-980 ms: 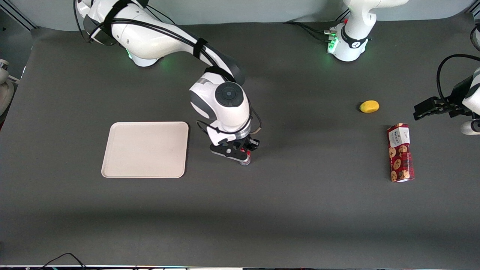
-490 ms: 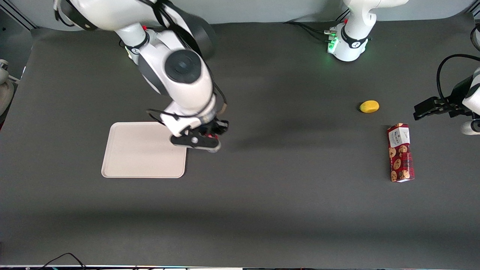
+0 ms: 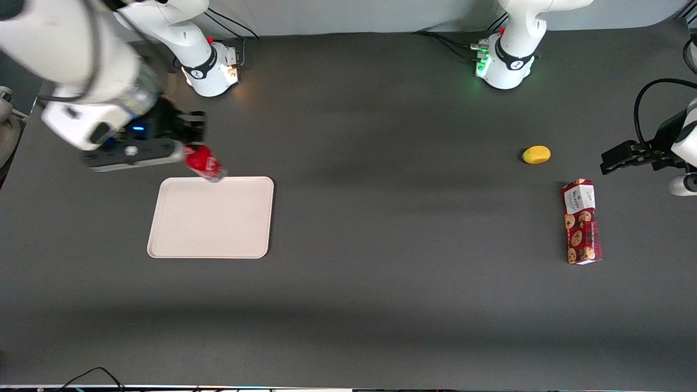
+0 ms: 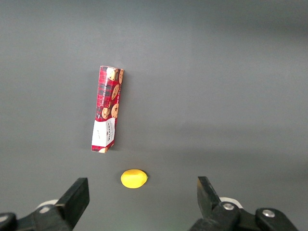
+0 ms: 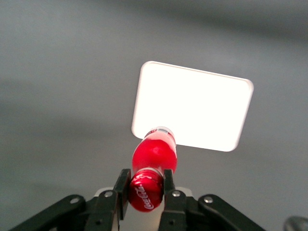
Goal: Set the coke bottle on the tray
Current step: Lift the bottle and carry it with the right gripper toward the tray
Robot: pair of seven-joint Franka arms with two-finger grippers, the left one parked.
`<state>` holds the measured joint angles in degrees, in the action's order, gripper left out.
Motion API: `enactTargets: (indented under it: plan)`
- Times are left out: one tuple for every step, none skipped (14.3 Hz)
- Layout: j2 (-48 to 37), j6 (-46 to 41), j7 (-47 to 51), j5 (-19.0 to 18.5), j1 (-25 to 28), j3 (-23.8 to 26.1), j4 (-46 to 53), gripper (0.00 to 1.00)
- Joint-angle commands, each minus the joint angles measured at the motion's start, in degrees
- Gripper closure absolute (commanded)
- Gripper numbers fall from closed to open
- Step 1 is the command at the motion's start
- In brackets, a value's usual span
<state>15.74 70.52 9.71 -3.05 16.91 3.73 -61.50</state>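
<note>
My right gripper (image 3: 188, 152) is shut on the red cap end of the coke bottle (image 3: 203, 163) and holds it high in the air, above the tray's edge that is farther from the front camera. The bottle hangs tilted, its clear base pointing down toward the tray. The cream tray (image 3: 211, 234) lies flat on the dark table with nothing on it. In the right wrist view the bottle (image 5: 154, 154) is clamped at its cap between the two fingers (image 5: 122, 186), gripper (image 5: 144, 187), with the tray (image 5: 202, 103) far below it.
A yellow lemon (image 3: 536, 154) and a red cookie box (image 3: 581, 222) lie toward the parked arm's end of the table; the lemon (image 4: 133, 178) and box (image 4: 107, 109) also show in the left wrist view. The right arm's base (image 3: 209, 71) stands at the table's back edge.
My gripper lifted the coke bottle off the table beside the tray, then swung it up and sideways across the tray toward the working arm's end. The tray, lemon and box have not moved.
</note>
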Motion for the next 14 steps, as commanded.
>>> enactTargets:
  plan:
    - [-3.2,2.2,-13.4,1.3,0.5,-8.4,-8.0,0.99]
    - [-3.3,4.2,-18.0,1.5,0.5,-11.1,-9.8,0.99]
    - [-3.7,6.8,-21.4,1.6,0.5,-13.5,-12.8,0.98]
    - [-5.1,10.6,-23.0,1.6,0.4,-14.8,-17.6,0.98]
    - [-6.8,15.6,-23.6,1.6,0.4,-15.2,-23.5,0.98]
    - [-9.3,21.0,-24.6,1.6,0.4,-16.4,-30.3,0.98]
    - [-11.3,26.0,-25.4,1.6,0.4,-17.5,-36.8,0.98]
    - [-13.2,31.1,-26.8,1.6,0.4,-18.6,-42.7,0.97]
    - [-14.2,36.0,-28.8,1.6,0.4,-20.2,-47.5,0.97]
    - [-14.7,40.5,-31.0,1.6,0.3,-21.7,-51.3,0.97]
    - [-14.6,44.7,-33.2,1.7,0.3,-23.2,-54.2,0.97]
    - [-14.6,48.4,-34.6,1.8,0.2,-24.5,-57.1,0.97]
    - [-14.6,51.8,-35.3,2.5,-0.1,-25.1,-60.1,0.97]
    - [-14.7,54.4,-35.7,4.2,-0.1,-25.4,-63.0,0.96]
